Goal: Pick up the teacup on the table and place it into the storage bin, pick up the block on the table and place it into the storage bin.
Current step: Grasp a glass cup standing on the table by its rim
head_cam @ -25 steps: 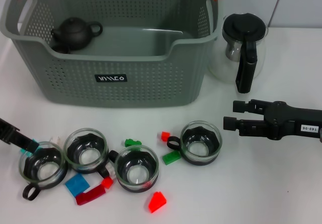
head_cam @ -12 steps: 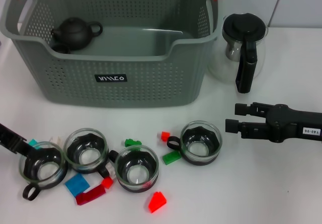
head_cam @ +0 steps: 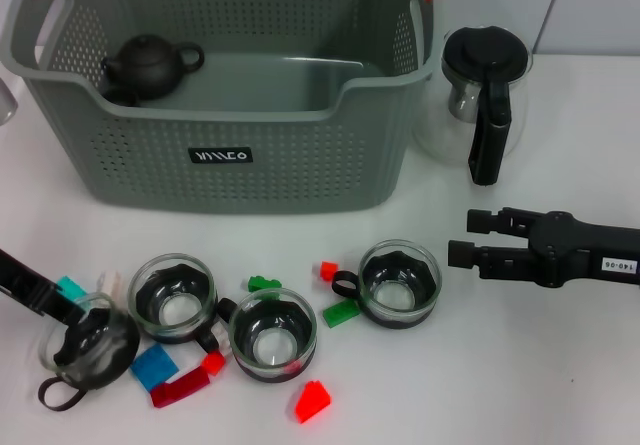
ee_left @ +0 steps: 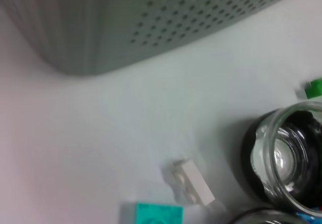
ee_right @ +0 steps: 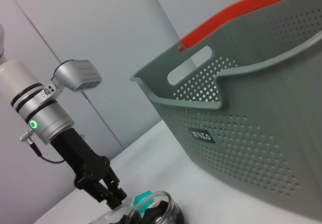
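left gripper [head_cam: 62, 313] at 8 o'clock, part open at rim of tilted glass teacup [head_cam: 88, 344]; right gripper [head_cam: 462, 237] fingers apart at 3 o'clock, beside grey perforated storage bin [head_cam: 240, 155].

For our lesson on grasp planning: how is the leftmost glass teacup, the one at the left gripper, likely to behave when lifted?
The leftmost teacup already sits tilted at the left gripper, so it may swing or tip. Its smooth glass wall looks slippery and probably fragile. Its loop handle may catch on nearby blocks.
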### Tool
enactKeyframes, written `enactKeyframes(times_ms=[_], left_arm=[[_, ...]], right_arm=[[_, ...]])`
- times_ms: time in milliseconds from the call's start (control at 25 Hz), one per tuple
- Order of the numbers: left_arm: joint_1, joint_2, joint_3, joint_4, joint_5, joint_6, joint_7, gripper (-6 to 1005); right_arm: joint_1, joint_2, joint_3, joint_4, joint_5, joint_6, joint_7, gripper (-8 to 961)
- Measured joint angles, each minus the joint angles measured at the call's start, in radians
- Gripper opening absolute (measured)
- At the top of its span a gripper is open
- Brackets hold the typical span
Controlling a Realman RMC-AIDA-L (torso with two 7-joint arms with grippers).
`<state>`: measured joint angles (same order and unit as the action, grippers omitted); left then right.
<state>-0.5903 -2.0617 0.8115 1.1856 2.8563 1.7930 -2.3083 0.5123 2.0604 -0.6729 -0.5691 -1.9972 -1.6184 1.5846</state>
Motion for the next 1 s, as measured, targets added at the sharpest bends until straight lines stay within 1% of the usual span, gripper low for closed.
enactKeyframes(times_ms=[200, 320, 480, 1000], left_arm=[[0.008, 0.000, -0.008, 0.062, 0.000, 0.012, -0.003, 287], [0.009, 0.001, -0.008, 0.076, 0.000, 0.019, -0.006, 287], [0.010, 0.006, -0.002, 0.073, 0.000, 0.020, -0.014, 287], [0.015, 0.009, -0.001, 0.027, 0.000, 0.013, -0.007, 285]], right_arm=[[-0.001, -0.001, -0.001, 0.000, 0.000, 0.000, 0.000, 914], [-0.002, -0.001, -0.001, 0.000, 0.000, 0.000, 0.000, 914], [-0.003, -0.004, -0.001, 0.000, 0.000, 0.000, 0.000, 914], [-0.005, -0.005, -0.001, 0.000, 0.000, 0.012, 0.000, 915]])
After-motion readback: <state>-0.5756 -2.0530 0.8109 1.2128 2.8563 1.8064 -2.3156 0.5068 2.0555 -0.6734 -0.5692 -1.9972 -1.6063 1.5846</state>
